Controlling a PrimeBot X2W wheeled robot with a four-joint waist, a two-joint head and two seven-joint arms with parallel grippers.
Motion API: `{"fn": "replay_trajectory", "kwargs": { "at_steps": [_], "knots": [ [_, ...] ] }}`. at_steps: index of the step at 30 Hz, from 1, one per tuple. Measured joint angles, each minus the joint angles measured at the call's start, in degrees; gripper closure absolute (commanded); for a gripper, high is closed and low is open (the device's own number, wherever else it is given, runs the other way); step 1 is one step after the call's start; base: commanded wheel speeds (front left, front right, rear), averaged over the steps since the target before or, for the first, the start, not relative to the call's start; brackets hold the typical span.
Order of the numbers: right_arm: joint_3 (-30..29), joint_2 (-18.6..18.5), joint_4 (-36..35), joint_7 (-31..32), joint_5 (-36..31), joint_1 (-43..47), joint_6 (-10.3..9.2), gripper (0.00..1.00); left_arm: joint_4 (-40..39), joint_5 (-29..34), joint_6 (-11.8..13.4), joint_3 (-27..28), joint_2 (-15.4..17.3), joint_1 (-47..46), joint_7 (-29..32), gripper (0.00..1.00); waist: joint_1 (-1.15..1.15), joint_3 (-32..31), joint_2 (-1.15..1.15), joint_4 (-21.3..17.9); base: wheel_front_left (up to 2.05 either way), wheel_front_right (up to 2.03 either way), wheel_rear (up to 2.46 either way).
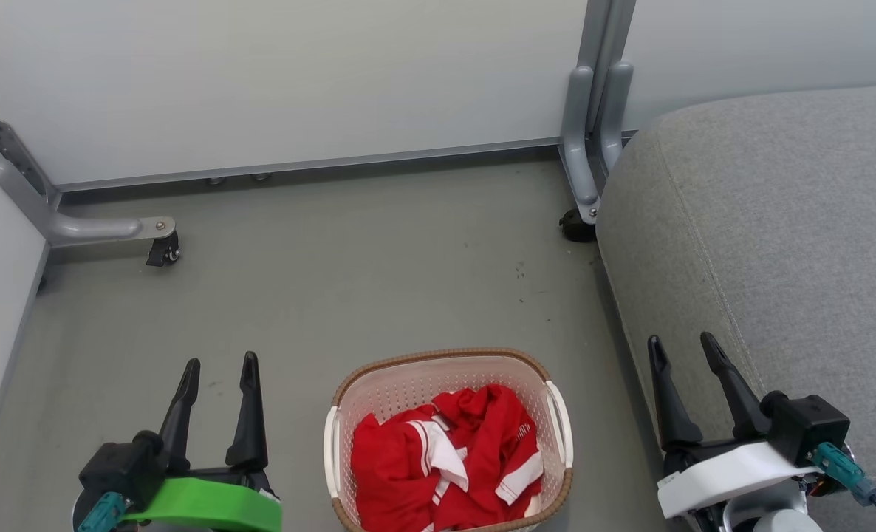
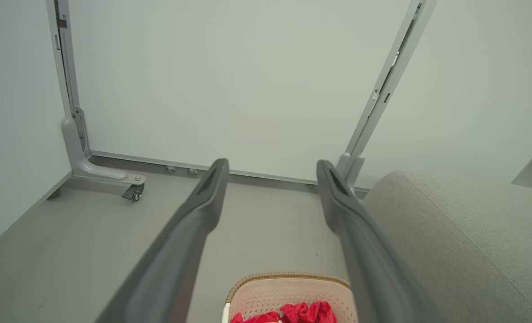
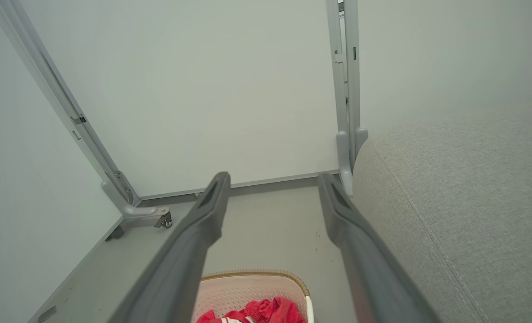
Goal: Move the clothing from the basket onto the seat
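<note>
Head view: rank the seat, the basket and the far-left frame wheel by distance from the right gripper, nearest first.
1. Seat, directly beside the right gripper.
2. Basket, on the floor to its left.
3. Wheel, far left, near the wall.

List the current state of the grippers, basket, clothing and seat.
basket: upright on the floor, loaded
clothing: crumpled inside the basket, ungripped
seat: no clothing on its visible part
left gripper: open, empty, left of the basket
right gripper: open, empty, beside the seat
</note>
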Motion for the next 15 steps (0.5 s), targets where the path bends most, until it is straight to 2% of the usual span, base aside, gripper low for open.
{"fn": "replay_trajectory", "kwargs": {
  "at_steps": [15],
  "knots": [
    [-0.41,0.04,-1.01,-1.60,-5.94,0.09,0.00,0.00,0.40,4.19,-0.25,-0.27,0.05,0.07,-1.54,0.00,0.00,0.33,0.00,-0.24,0.00,0.00,0.00]
  ]
}}
